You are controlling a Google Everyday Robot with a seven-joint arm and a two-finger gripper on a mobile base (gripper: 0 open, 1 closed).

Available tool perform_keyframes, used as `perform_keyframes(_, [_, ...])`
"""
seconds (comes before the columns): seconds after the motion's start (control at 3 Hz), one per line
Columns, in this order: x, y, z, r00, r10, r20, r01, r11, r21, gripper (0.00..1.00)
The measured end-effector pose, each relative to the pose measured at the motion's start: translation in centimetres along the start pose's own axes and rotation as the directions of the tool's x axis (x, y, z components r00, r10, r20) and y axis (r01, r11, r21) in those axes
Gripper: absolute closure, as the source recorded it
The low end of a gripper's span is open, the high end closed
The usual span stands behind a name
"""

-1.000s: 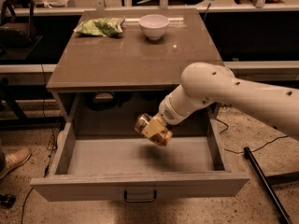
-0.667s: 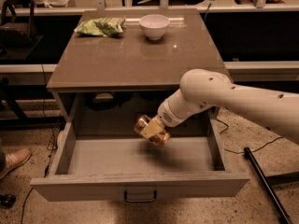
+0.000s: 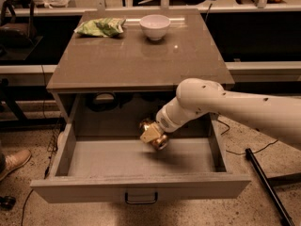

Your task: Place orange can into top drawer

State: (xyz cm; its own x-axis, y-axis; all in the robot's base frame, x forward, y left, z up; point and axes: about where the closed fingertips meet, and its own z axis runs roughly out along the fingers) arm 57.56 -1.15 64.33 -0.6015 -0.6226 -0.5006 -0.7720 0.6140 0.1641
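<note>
The orange can (image 3: 160, 142) is being let go by the hand (image 3: 151, 133), whose fingers are opening about its middle, and only its two ends are seen on either side of the pale finger. The can is inside the pulled-out top drawer (image 3: 141, 186), above the drawer's floor, toward the rear and a little right of the drawer's centre. It appears not to be resting on the floor, since a soft shadow is seen below it. Its long axis is tilted, with one end raised toward the drawer's back wall and the other lowered toward the drawer's front right.

The arm (image 3: 225, 107) is brought in from the right of the drawer, over its right wall. It is bent downward at the wrist so that the hand is pointed down and to the left, into the cavity beneath the desk (image 3: 136, 60).

The coming move is judged to turn on the gap straight below the can. The drawer floor lies directly under it, and the release is already under way.
</note>
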Motion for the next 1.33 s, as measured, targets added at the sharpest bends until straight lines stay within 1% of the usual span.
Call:
perform_keyframes(0.33, [0.7,-0.4,1.1,1.0,0.021,-0.019,-0.021,0.9998,-0.005,0.0])
perform_keyframes(0.67, [1.9,-1.9,-0.7,0.998,0.054,-0.016,-0.054,0.9973,0.05,0.0])
perform_keyframes(1.0, [3.4,-2.7,-4.7,0.996,0.087,0.013,-0.088,0.9885,0.123,0.0])
perform_keyframes(1.33, [4.3,-2.7,-8.2,0.992,0.101,0.074,-0.111,0.9836,0.142,0.0])
